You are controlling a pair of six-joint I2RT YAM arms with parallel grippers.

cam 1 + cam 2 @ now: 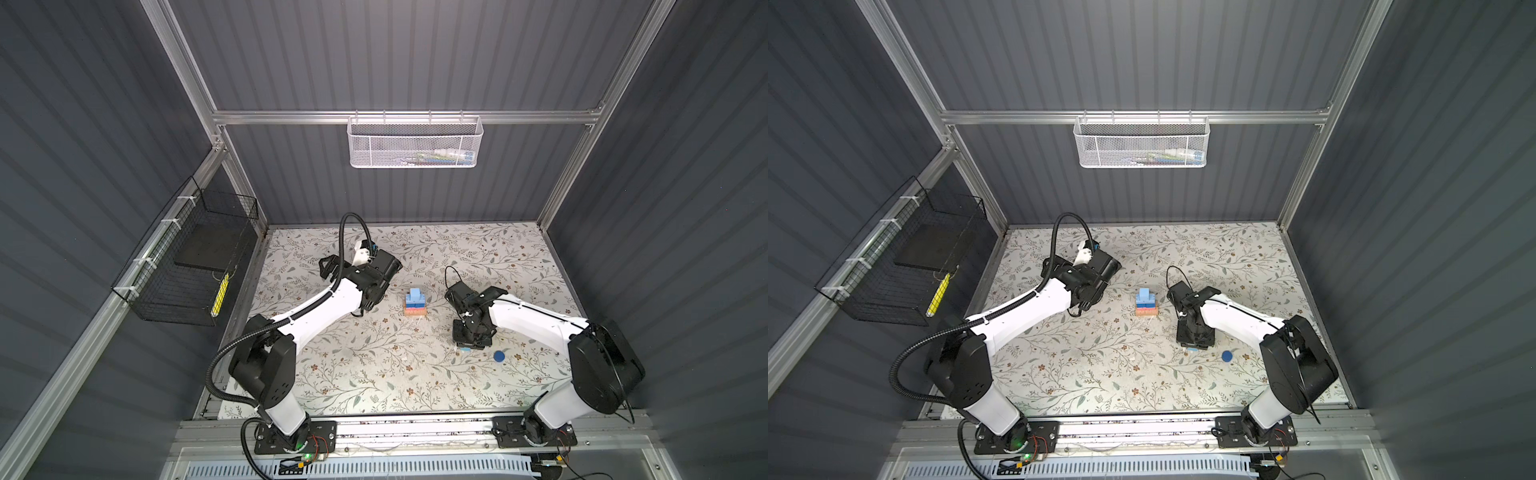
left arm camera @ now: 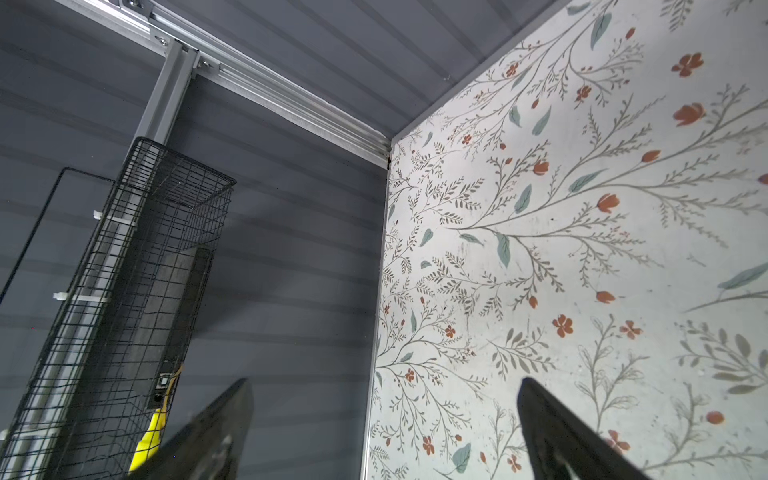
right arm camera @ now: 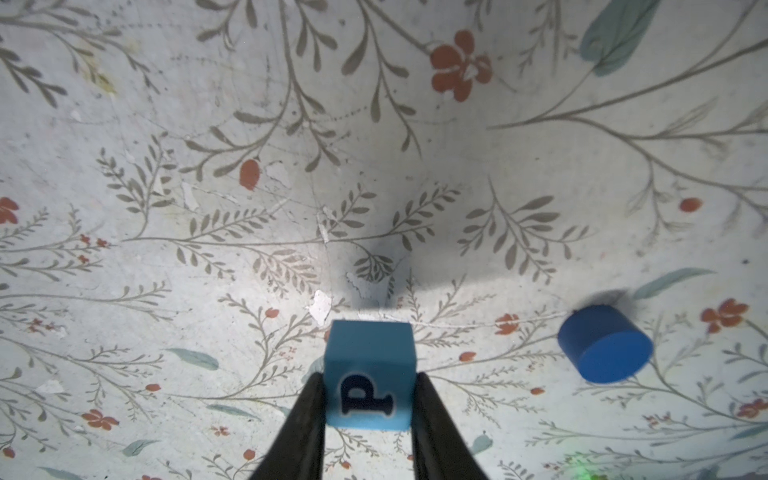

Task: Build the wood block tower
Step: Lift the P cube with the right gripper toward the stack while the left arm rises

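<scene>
**Light blue cube clasped by the right hand; tower at mid-desk**

In both top views the wood block tower (image 1: 415, 304) is seen at the middle of the frame on the floral desk (image 1: 374, 374). It is made up of a tan base, a pink layer and blue blocks above. The left hand (image 1: 327, 267) is held left of centre, well apart from the blocks, and is turned away from the tower toward the black wire basket (image 1: 187, 266) at the left edge. The right hand (image 1: 471, 344) is pointed down at the desk right of centre, lower in the frame than the tower and apart from it. A sliver of the light blue cube (image 1: 466, 350) is visible beneath it. The dark blue cylinder (image 1: 499, 356) is found just to the lower right of that hand, alone on the desk with its round face up. A white mesh basket (image 1: 415, 143) is hung on the back wall at the upper middle.

In the left wrist view the left hand (image 2: 386, 382) is shown released. Its two fingers are spread wide and nothing is held between them. The desk edge and the black wire basket are seen beyond them.

In the right wrist view the right hand (image 3: 368, 374) is clenched on the light blue cube, with one finger pressed against each side face. A dark letter P is printed on the face toward the camera. Whether the cube touches the desk cannot be told. The dark blue cylinder is seen near the cube, not touching it.
</scene>
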